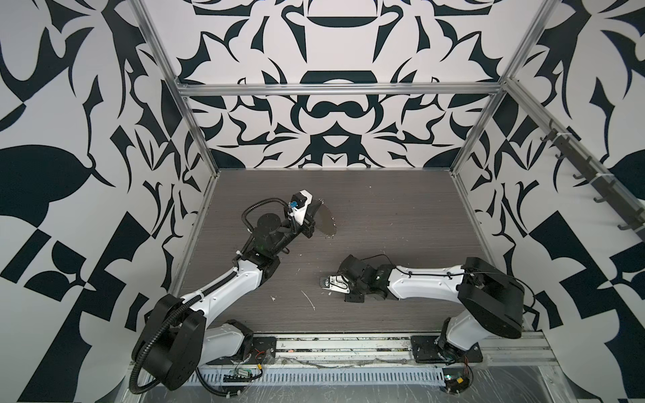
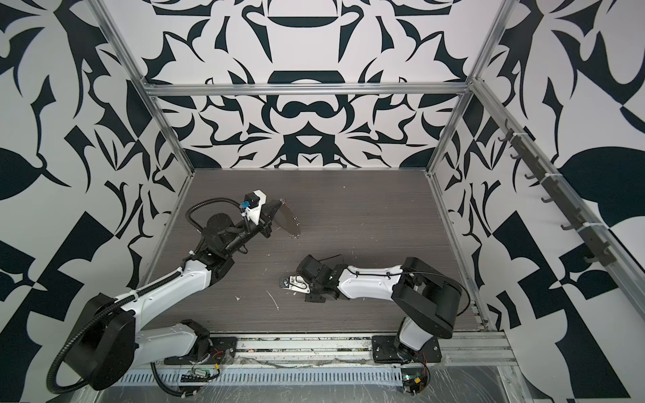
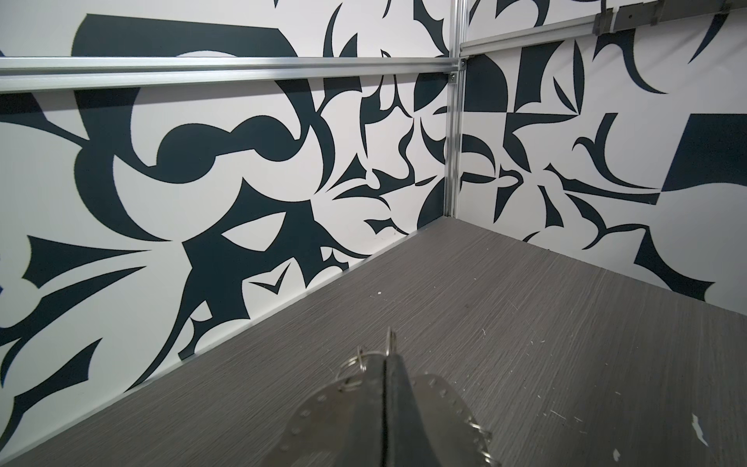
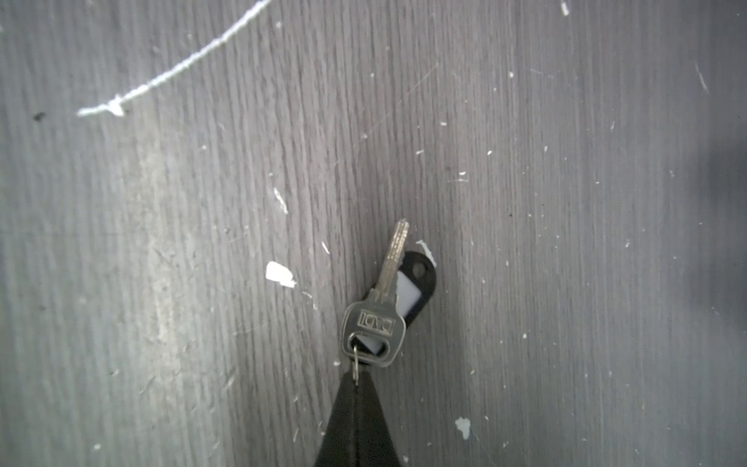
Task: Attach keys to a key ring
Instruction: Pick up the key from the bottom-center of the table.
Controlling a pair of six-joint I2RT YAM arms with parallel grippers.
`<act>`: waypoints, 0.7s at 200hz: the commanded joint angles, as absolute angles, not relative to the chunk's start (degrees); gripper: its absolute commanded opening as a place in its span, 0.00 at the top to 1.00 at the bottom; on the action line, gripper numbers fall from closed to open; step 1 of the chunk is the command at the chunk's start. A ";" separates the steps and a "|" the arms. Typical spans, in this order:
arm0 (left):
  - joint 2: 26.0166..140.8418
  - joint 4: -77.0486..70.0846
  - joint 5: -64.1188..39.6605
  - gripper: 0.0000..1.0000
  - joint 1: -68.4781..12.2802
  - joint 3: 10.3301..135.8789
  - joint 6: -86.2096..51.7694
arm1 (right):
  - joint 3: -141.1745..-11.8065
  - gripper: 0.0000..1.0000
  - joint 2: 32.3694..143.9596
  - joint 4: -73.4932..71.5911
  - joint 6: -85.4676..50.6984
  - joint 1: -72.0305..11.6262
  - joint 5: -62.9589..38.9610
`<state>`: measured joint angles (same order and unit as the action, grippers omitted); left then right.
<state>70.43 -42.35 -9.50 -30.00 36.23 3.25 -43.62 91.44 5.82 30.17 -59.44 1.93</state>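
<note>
Right gripper is clenched on the tiny split ring of the black-tagged keys, low over the table; left gripper clamps the key ring aloft, well apart; so thin a pinch could slip, dropping the keys.

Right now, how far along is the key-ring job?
Done: left pincer is shut on the key ring, held tilted over the table. In hand: right pincer is shut on the split ring of the key with the black tag, low by the table. Left: all the attaching; the arms are apart and no key shows on the ring. No red-tagged bunch in view.
</note>
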 commanded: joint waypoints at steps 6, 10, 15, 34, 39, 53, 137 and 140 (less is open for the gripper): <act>69.04 -45.53 -10.25 1.00 -29.80 35.58 3.25 | -44.87 1.00 89.63 6.74 29.82 -59.34 1.26; 69.02 -45.53 -10.23 1.00 -29.79 35.54 3.31 | -44.76 1.00 89.52 6.58 29.85 -59.37 1.19; 69.00 -45.58 -10.22 1.00 -29.86 35.55 3.25 | -44.69 1.00 89.34 6.44 29.76 -59.33 1.14; 69.07 -45.53 -10.21 1.00 -29.87 35.55 3.30 | -43.93 1.00 88.02 5.60 28.30 -59.33 1.05; 68.99 -45.53 -10.22 1.00 -29.84 35.54 3.27 | -43.65 1.00 87.43 5.24 27.48 -59.33 0.98; 68.83 -45.53 -10.23 1.00 -29.80 35.43 3.25 | -42.55 1.00 84.79 3.95 24.67 -59.37 0.31; 69.35 -45.75 -12.81 1.00 -29.82 35.66 3.90 | -29.46 1.00 66.11 -17.16 -6.47 -59.33 8.52; 69.35 -45.80 -12.94 1.00 -29.86 35.66 3.94 | -29.37 1.00 65.96 -17.34 -7.26 -59.33 9.20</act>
